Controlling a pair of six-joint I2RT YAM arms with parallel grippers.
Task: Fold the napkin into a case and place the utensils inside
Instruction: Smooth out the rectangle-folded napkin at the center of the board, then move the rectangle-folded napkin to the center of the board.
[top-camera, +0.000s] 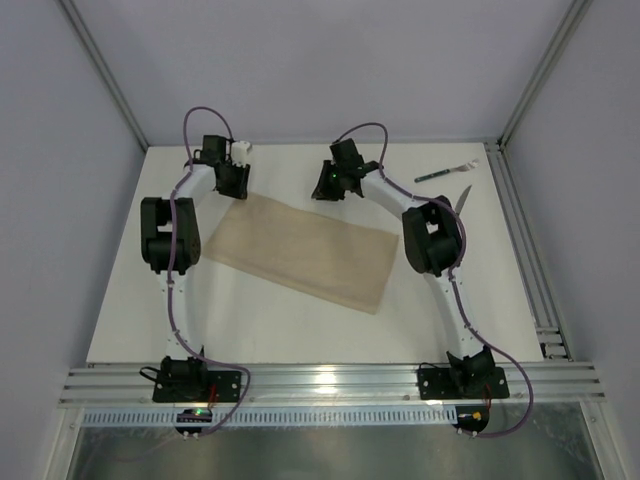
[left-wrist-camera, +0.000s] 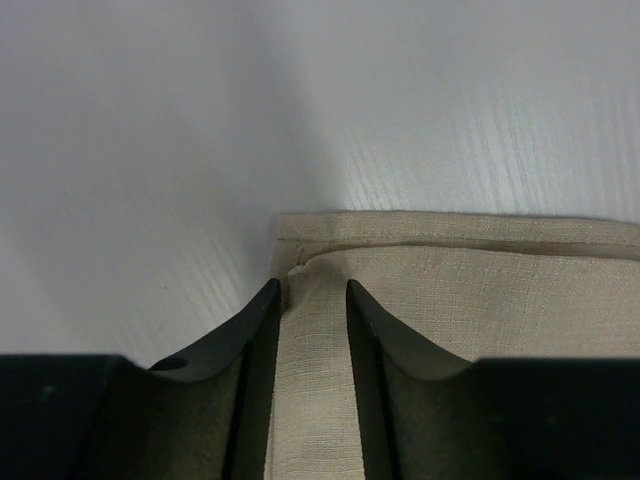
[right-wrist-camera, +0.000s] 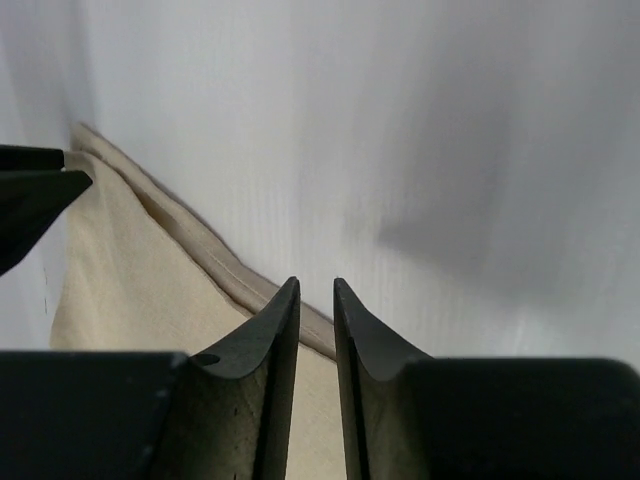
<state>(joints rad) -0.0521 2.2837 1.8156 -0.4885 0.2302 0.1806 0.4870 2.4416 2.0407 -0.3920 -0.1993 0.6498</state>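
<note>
The napkin (top-camera: 300, 255) was seen folded in half on the table (top-camera: 300, 335), a skewed oblong between the arms. The left gripper (left-wrist-camera: 312, 292) was held low at its far left corner, the fingers parted a little. Cloth lay slack in the gap rather than pinched, and a small pucker was seen in the top layer at the tips. The right gripper (right-wrist-camera: 316, 290) was held at the same far edge, its fingers narrowly apart and nothing gripped. If either were raised carelessly, the top layer could be snagged and dragged, the edges thrown out of line and the case spoiled. The fork (top-camera: 445, 172) and knife (top-camera: 463, 197) were laid at the far right, the knife close by the right arm's elbow, where it could be knocked.
</note>
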